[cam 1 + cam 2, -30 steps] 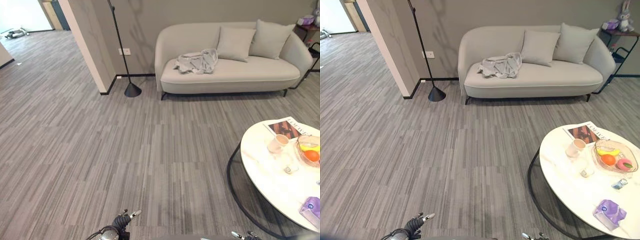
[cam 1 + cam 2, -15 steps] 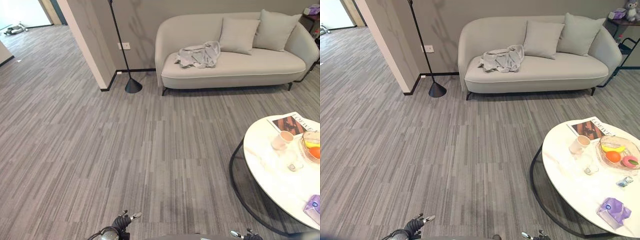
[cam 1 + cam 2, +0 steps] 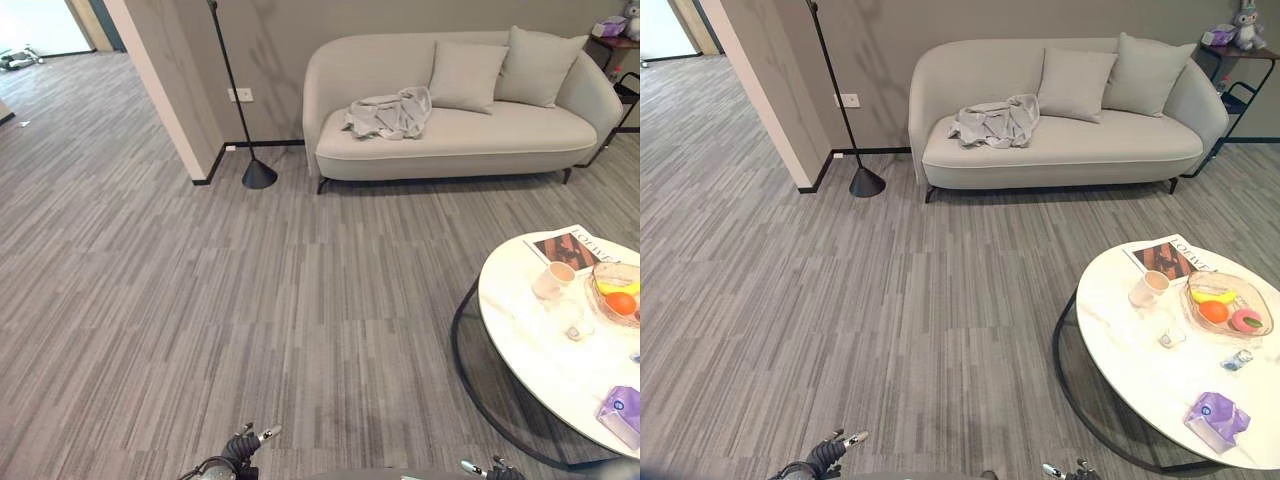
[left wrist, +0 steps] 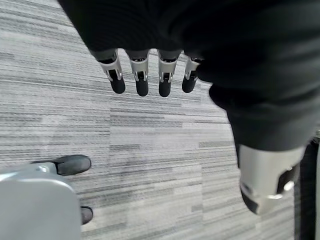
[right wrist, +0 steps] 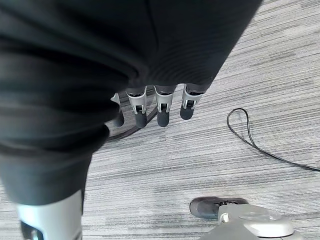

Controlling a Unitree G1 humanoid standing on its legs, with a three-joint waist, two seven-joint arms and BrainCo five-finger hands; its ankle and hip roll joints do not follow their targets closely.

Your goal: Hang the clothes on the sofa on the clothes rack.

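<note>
Both robot hands hang low and idle: the left robot hand (image 4: 150, 75) shows its fingers straight and relaxed over bare floor in its wrist view, holding nothing, and peeks in at the bottom left of the left eye view. The right robot hand (image 5: 155, 107) is likewise slack and empty, at the bottom edge right of centre in the head views.

Working left to right across the head view: at the upper left a pale wall corner (image 3: 165, 90) juts out, with a floor lamp (image 3: 258, 175) standing just beside it, its dark cone base on the floor near the sofa's left end. The sofa (image 3: 480, 140) runs along the upper right, and the clothes (image 3: 388, 112), a crumpled grey garment, lie on its left part, draped partly against the backrest, near the two cushions (image 3: 500, 70). At the lower right a round white desk (image 3: 530, 350) carries a magazine, a cup and a fruit bowl.

The step in hand looks to be the approach: the garment is well apart from the robot, with open floor between. I cannot make out a clothes rack here. A good line would head straight for the sofa's left portion, keeping between the lamp base and the desk rim. On arrival, grasping the raised bunch of cloth rather than a flat edge should lift it cleanly.
</note>
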